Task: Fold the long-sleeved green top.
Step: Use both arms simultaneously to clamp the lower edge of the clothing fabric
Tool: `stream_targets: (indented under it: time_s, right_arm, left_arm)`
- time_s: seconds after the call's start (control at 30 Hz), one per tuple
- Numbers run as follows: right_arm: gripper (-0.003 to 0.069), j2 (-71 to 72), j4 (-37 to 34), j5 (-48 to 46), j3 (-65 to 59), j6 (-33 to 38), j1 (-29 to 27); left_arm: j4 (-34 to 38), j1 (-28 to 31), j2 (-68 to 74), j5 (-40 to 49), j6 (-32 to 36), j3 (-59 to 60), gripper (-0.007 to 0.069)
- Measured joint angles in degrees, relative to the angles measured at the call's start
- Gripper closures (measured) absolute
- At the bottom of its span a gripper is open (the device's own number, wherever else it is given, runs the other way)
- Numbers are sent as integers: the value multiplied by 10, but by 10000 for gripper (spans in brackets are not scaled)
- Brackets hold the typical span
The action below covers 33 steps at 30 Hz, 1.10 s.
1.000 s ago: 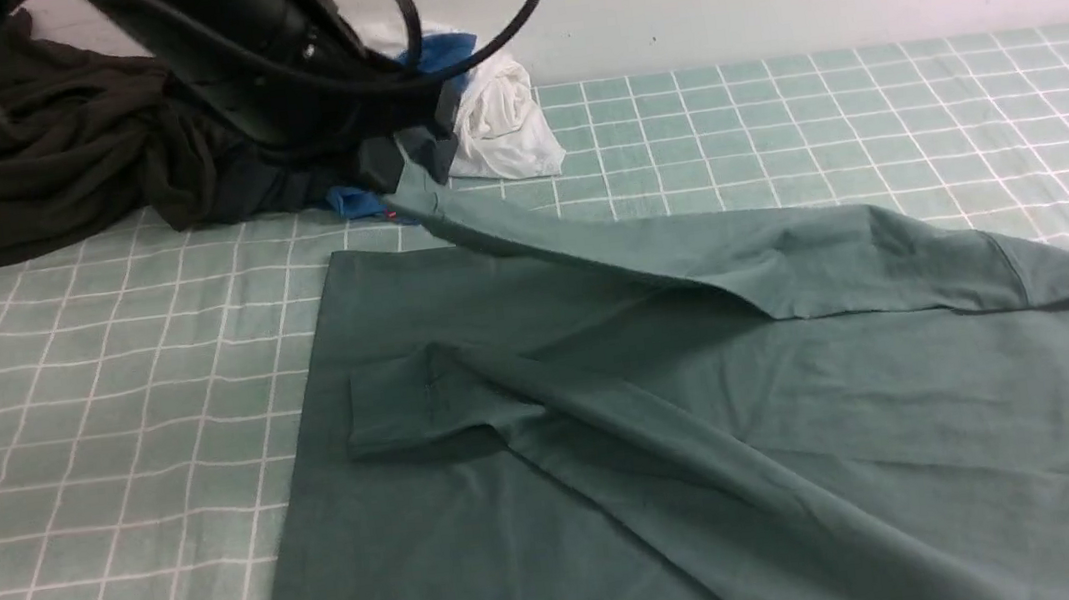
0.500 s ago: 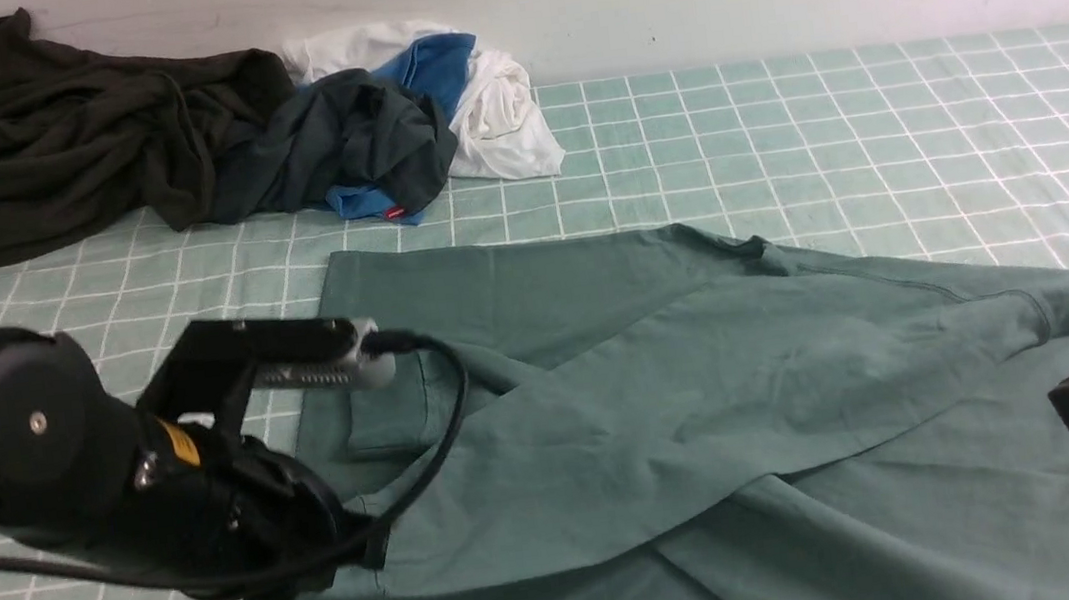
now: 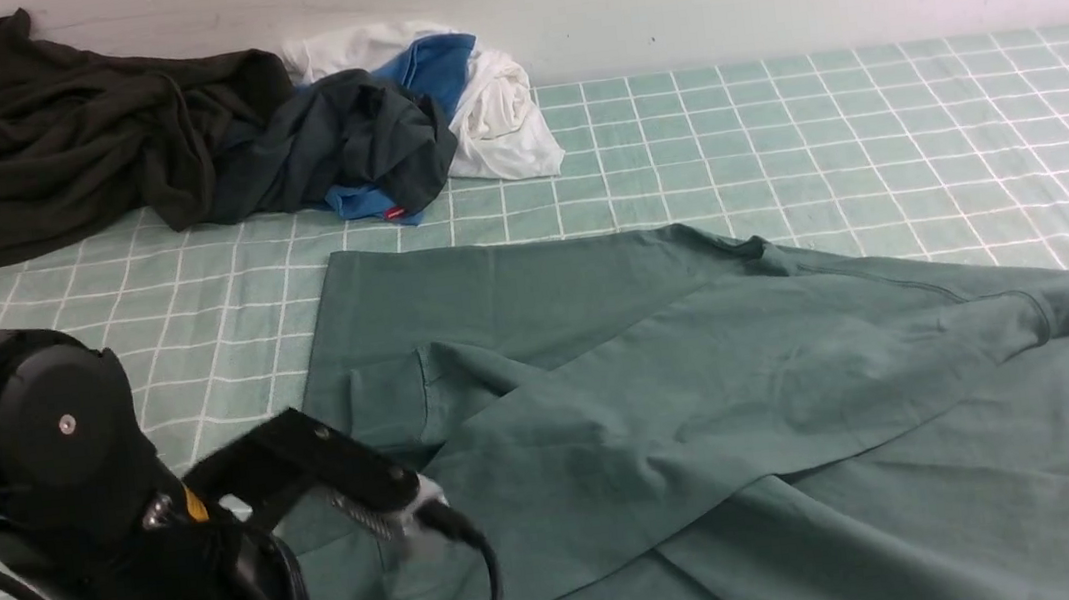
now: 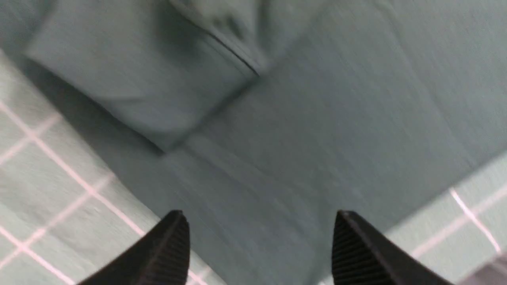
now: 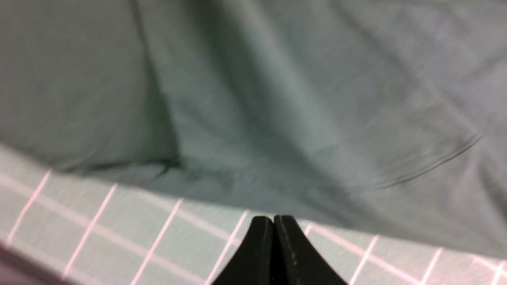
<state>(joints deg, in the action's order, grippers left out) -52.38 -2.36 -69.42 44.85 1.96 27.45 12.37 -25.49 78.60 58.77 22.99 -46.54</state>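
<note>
The muted dark-green jersey long-sleeved top (image 3: 706, 391) is one flat colour. The pale mint cloth table cover (image 3: 876, 120) has a thin white grid. At the far edge: a blackish-olive crumpled garment (image 3: 46, 164), a charcoal garment with bright blue lining (image 3: 356, 144), a plain white garment (image 3: 504, 122).

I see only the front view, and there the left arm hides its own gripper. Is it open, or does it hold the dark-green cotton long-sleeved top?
Observer: The left wrist view shows the left gripper open, jaws wide apart, nothing between them; the dark-green cotton long-sleeved top lies below.
Operator: And the right gripper? I barely see it.
Observer: The right wrist view shows the right gripper shut and empty.
Operator: Over what does it hang?
Observer: Over the top's edge, where the pale green checked cloth begins.
</note>
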Motion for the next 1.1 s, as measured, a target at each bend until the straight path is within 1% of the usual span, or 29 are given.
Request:
stream_targets:
  time_s: [0.07,0.17,0.23,0.37,0.5,0.57,0.67,0.73,0.87,1.0,1.03,1.07,1.1]
  right_arm:
    - [673,1,-33,-6,0,28,0]
    - [673,1,-57,-5,0,59,0]
    - [673,1,-66,2,0,73,0]
    - [673,1,-72,13,0,81,0]
    - [673,1,-72,16,0,83,0]
    - [673,1,-72,17,0,84,0]
    - [673,1,-73,19,0,85,0]
    - [673,1,-73,19,0,85,0]
    - [673,1,-74,19,0,87,0]
    - [673,1,-74,19,0,87,0]
    - [673,1,-74,20,0,87,0]
    - [673,1,-74,20,0,88,0]
    - [673,1,-74,21,0,88,0]
  left_arm:
    - [-11,-49,-3,19,21,15,174]
    - [-33,-105,-4,5,47,49,176]
    - [-58,-148,-4,-33,66,89,176]
    - [-100,-186,-1,-98,73,138,176]
    - [-124,-192,13,-152,73,163,176]
    - [-124,-192,21,-166,73,167,176]
    - [-131,-192,27,-173,73,167,183]
    - [-132,-192,27,-175,71,166,202]
    - [-137,-192,30,-194,56,163,292]
    - [-139,-192,30,-198,53,162,398]
    - [-139,-192,30,-198,53,162,403]
    - [-140,-192,31,-198,52,162,445]
    - [-140,-192,31,-198,52,162,449]
